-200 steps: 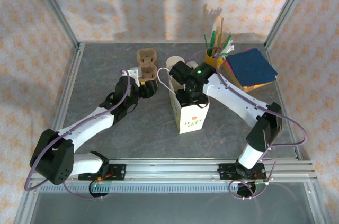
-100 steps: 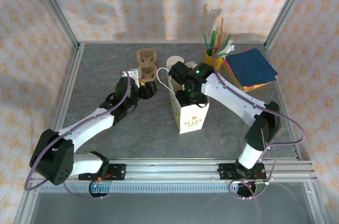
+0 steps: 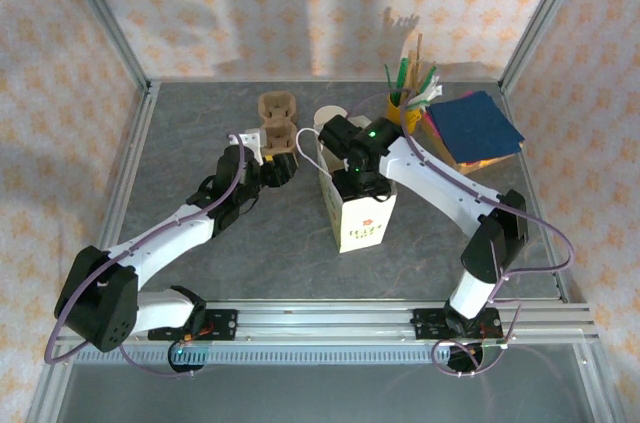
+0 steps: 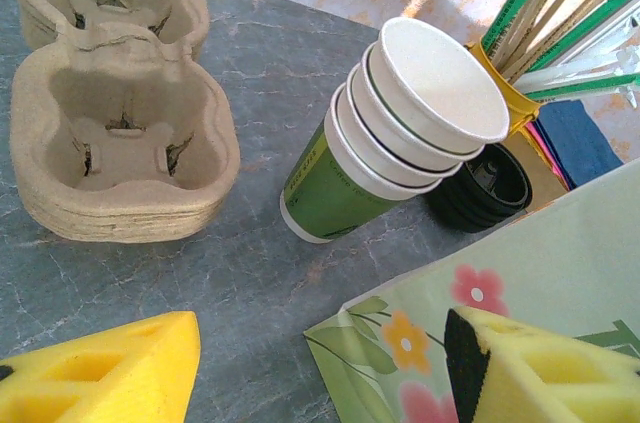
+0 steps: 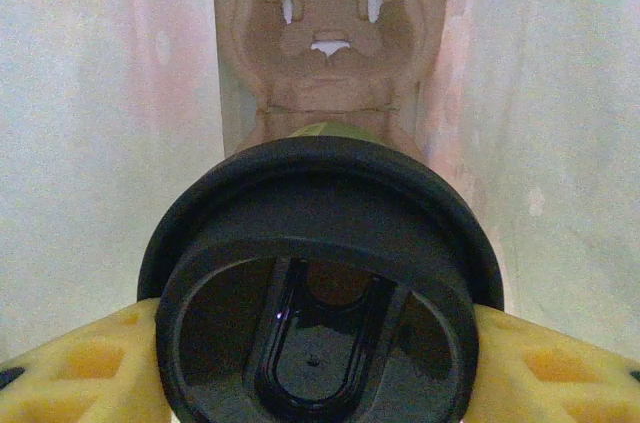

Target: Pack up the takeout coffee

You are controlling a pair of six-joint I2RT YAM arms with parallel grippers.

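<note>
The takeout coffee (image 5: 320,293) shows its black lid from above, hanging inside the flowered paper bag (image 3: 360,218). My right gripper (image 5: 320,368) is shut on it, a yellow finger (image 5: 70,363) on each side of the cup. Below it, a brown cup carrier (image 5: 330,33) lies on the bag's floor. From the top view the right gripper (image 3: 355,165) reaches down into the bag's mouth. My left gripper (image 4: 320,383) is open beside the bag (image 4: 430,333), whose corner lies beyond its fingers. In the top view the left gripper (image 3: 278,168) sits left of the bag.
A stack of brown carriers (image 4: 120,143) lies left of the stacked lidless cups (image 4: 400,133) and the pile of black lids (image 4: 480,193). A yellow holder of stir sticks (image 3: 410,93) and coloured napkins (image 3: 475,128) stand at the back right.
The right arm's elbow has edged slightly left while its gripper stays in the bag. The left arm has not moved.
</note>
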